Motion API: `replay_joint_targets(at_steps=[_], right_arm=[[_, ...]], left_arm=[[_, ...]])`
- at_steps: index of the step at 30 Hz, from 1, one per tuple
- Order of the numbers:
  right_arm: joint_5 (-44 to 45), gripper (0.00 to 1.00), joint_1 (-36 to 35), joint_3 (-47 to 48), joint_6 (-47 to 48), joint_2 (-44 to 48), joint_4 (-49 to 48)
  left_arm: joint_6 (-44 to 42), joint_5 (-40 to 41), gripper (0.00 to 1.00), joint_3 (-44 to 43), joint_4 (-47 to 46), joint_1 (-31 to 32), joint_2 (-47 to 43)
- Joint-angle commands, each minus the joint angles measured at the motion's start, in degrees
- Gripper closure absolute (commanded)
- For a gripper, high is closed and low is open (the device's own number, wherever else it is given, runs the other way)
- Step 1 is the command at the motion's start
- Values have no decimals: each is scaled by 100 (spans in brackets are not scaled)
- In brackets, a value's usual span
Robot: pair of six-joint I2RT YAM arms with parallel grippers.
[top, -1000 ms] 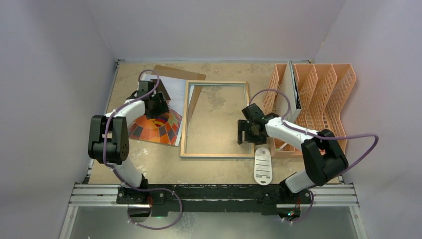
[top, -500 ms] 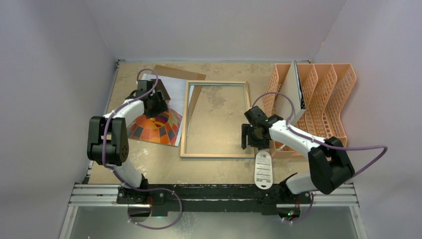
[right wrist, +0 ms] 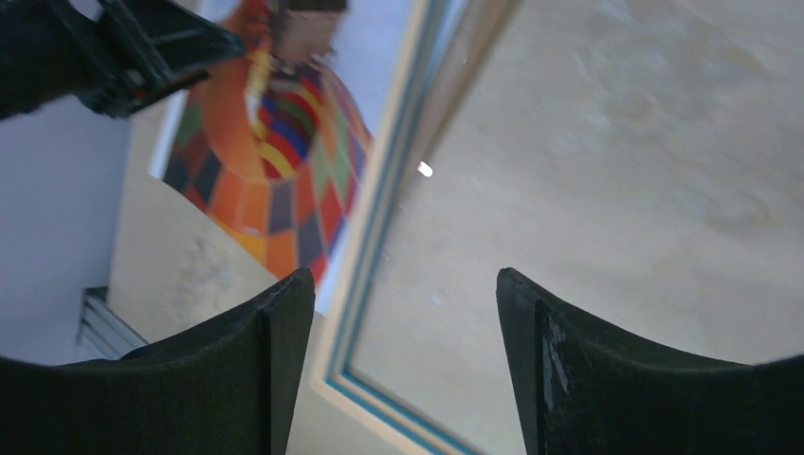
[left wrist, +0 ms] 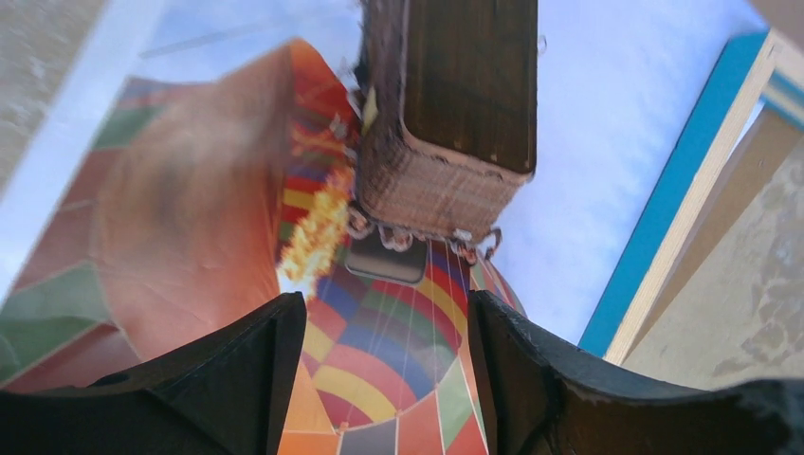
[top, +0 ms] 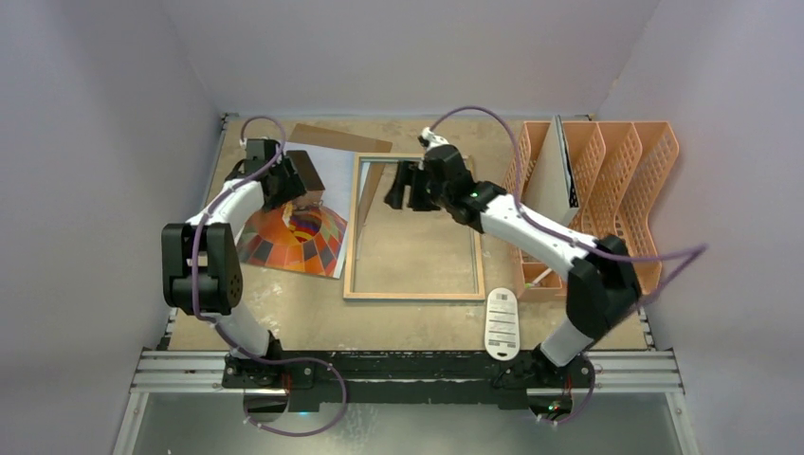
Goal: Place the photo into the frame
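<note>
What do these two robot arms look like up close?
The left arm and right arm have white tubular links between chunky black joints. A thin purple cable loops loosely along each. Each ends in two broad matte-black jaws.

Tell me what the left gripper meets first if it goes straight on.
Probably the photo: the left gripper, jaws open and empty, points straight at the printed balloon. It is about a hand's width off.

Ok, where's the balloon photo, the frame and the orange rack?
photo (top: 294,245), top view, on the orange balloon.
frame (top: 414,296), top view, on its near wooden rail.
orange rack (top: 637,166), top view, on a mesh divider.
</note>
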State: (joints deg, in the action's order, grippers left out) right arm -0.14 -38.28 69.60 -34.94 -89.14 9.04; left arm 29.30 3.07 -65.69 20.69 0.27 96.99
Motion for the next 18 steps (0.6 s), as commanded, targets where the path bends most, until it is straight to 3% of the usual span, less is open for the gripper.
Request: replay_joint_targets(at_steps=[1, 7, 13, 18], right_arm=[[-480, 29, -367, 1100, -414, -1108, -1287], [-724, 46, -790, 2605, -845, -2657, -1618], [-222, 44, -1091, 3912, -947, -3955, -1366], [49, 42, -1181, 4616, -807, -4703, -1100]], left_arm=[[-6, 120, 34, -382, -82, -287, -122], [-143, -181, 38, -471, -366, -503, 17], [-556, -348, 37, -735, -686, -798, 346], [-1233, -129, 26, -1177, -591, -959, 716]])
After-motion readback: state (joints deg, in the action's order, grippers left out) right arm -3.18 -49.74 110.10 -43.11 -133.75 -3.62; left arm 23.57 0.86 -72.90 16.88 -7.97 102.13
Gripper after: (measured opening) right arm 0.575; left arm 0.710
